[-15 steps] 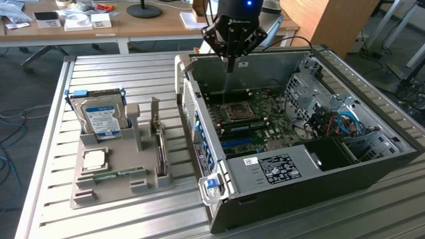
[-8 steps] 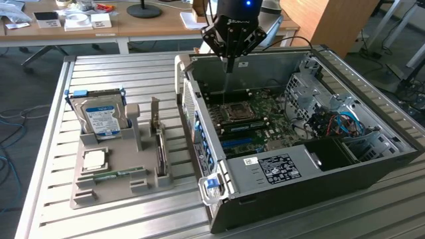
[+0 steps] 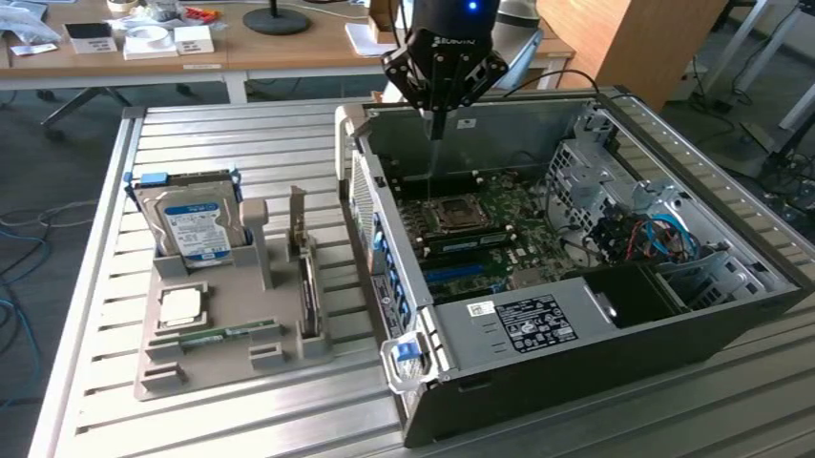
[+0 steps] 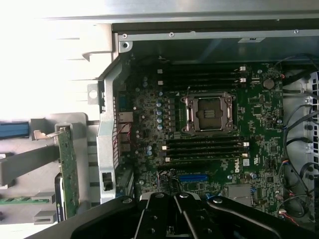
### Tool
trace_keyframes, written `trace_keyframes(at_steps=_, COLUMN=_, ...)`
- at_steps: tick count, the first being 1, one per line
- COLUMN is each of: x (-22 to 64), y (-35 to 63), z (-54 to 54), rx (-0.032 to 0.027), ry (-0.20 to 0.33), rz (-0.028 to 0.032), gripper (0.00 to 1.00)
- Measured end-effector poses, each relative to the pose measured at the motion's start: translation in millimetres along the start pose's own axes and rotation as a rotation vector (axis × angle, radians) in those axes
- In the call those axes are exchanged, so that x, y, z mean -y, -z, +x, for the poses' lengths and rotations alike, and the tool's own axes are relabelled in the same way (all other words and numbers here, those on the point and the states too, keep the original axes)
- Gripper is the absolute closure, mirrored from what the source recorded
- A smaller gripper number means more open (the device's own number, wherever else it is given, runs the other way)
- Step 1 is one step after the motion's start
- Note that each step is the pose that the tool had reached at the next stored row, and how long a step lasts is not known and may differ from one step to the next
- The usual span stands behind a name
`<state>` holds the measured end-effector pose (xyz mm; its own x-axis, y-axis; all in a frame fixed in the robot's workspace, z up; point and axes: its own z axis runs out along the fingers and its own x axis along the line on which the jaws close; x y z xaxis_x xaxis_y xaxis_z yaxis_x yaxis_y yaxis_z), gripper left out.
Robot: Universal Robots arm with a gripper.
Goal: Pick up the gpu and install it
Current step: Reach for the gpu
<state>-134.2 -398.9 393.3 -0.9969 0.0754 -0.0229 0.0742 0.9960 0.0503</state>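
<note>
The gpu [image 3: 307, 291] stands on edge in a grey holder tray [image 3: 217, 367] on the table, at the exterior view's left of the open computer case [image 3: 574, 315]; its pale metal bracket [image 3: 297, 218] sticks up at the far end. The wrist view shows the gpu [image 4: 68, 169] as a thin card outside the case wall. My gripper [image 3: 436, 126] hangs over the far part of the case, above the motherboard [image 3: 478, 234], well apart from the gpu. The fingers are shut together with nothing between them. In the wrist view the gripper [image 4: 174, 198] sits over the board near a blue slot [image 4: 193, 177].
The tray also holds a silver hard drive [image 3: 194, 227] with a blue-white label, a processor chip [image 3: 179, 305] and a green RAM stick [image 3: 229, 335]. Inside the case are the processor socket [image 4: 208, 113], drive cages and cables [image 3: 650, 234]. Desks [image 3: 191, 52] stand behind the table.
</note>
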Motion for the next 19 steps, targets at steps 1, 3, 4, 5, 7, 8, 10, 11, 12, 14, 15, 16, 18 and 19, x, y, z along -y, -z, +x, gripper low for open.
trace_keyframes(at_steps=1, x=0.0, y=0.0, z=0.1, rx=0.0001, ry=0.0, rz=0.0, gripper=0.89)
trace_keyframes(at_steps=3, x=0.0, y=0.0, z=0.6, rx=0.0, ry=0.0, rz=0.0, gripper=0.89)
trace_keyframes(at_steps=4, x=0.1, y=0.0, z=1.1, rx=0.0, ry=0.0, rz=0.0, gripper=0.89)
trace_keyframes(at_steps=5, x=0.1, y=0.1, z=1.5, rx=0.0, ry=0.0, rz=0.0, gripper=0.89)
trace_keyframes(at_steps=7, x=0.2, y=0.1, z=3.0, rx=0.0, ry=0.0, rz=0.0, gripper=0.89)
trace_keyframes(at_steps=8, x=0.3, y=0.1, z=3.9, rx=-0.0001, ry=0.0, rz=0.0, gripper=0.89)
trace_keyframes(at_steps=10, x=0.4, y=0.1, z=5.6, rx=0.0, ry=0.0, rz=0.0, gripper=0.89)
trace_keyframes(at_steps=11, x=0.5, y=0.1, z=6.5, rx=0.0, ry=0.0, rz=-0.0001, gripper=0.89)
trace_keyframes(at_steps=12, x=0.6, y=0.2, z=7.4, rx=0.0, ry=0.0, rz=0.0, gripper=0.89)
trace_keyframes(at_steps=14, x=0.7, y=0.2, z=9.1, rx=0.0001, ry=0.0, rz=-0.0001, gripper=0.89)
trace_keyframes(at_steps=15, x=0.7, y=0.2, z=9.8, rx=0.0001, ry=0.0, rz=-0.0001, gripper=0.89)
trace_keyframes(at_steps=16, x=0.8, y=0.3, z=10.5, rx=0.0, ry=0.0, rz=0.0, gripper=0.89)
trace_keyframes(at_steps=18, x=0.9, y=0.3, z=12.0, rx=0.0, ry=0.0, rz=0.0, gripper=0.89)
trace_keyframes(at_steps=19, x=1.0, y=0.3, z=12.7, rx=0.0, ry=0.0, rz=0.0, gripper=0.89)
